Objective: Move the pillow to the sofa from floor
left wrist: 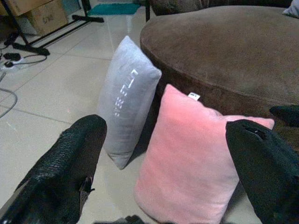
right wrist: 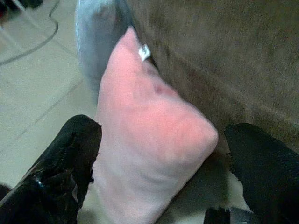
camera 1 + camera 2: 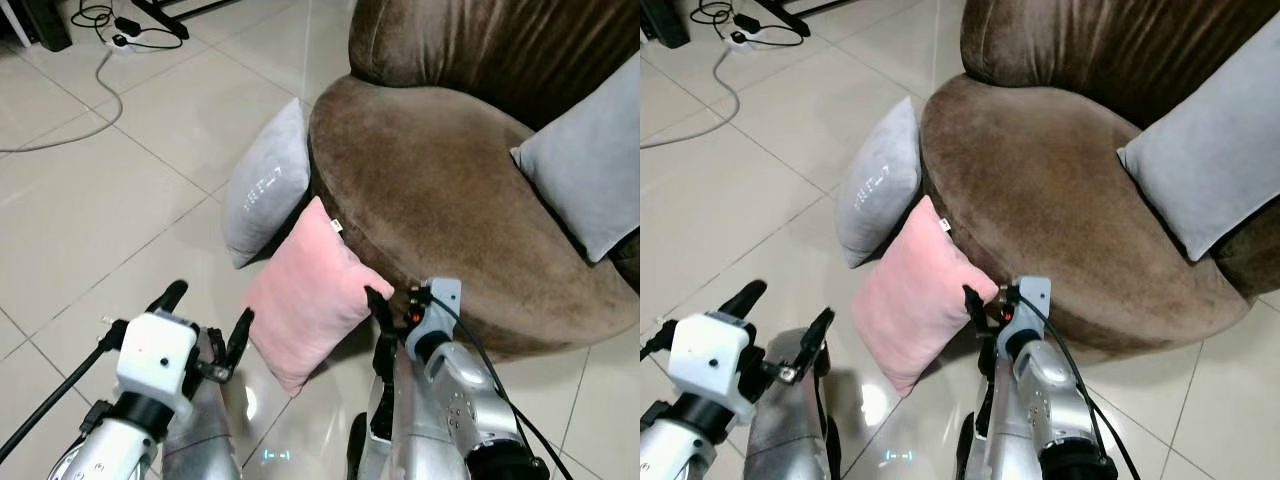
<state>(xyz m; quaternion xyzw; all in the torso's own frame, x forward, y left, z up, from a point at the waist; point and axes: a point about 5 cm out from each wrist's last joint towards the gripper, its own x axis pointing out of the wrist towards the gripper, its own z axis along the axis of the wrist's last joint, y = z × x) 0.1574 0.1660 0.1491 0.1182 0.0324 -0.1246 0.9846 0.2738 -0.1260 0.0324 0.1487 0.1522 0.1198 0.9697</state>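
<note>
A grey rectangular velvet cushion [image 3: 267,185] is seen propped on edge against the rounded front of the brown plush sofa [image 3: 440,190], just beside the target and touching it along one side, while a second grey cushion [image 3: 590,160] is rested up on the seat at the sofa's right end; a white power strip with trailing cables [image 3: 118,38] is laid on the pale tiled floor [image 3: 90,220], well apart. The pink square plush pillow [image 3: 308,295] is stood on the floor on its lower corner, tilted and leaned against the sofa base. The left gripper [image 3: 207,322] is held spread wide with nothing between its fingers, just beside the pillow's left edge. The right gripper [image 2: 159,168] is likewise held wide and empty, the pillow's right corner being framed between its fingers. A white tag [image 1: 194,96] on the pillow's top edge is shown clearly in the left wrist view, and embossed lettering down the grey cushion's face is picked out there too.
</note>
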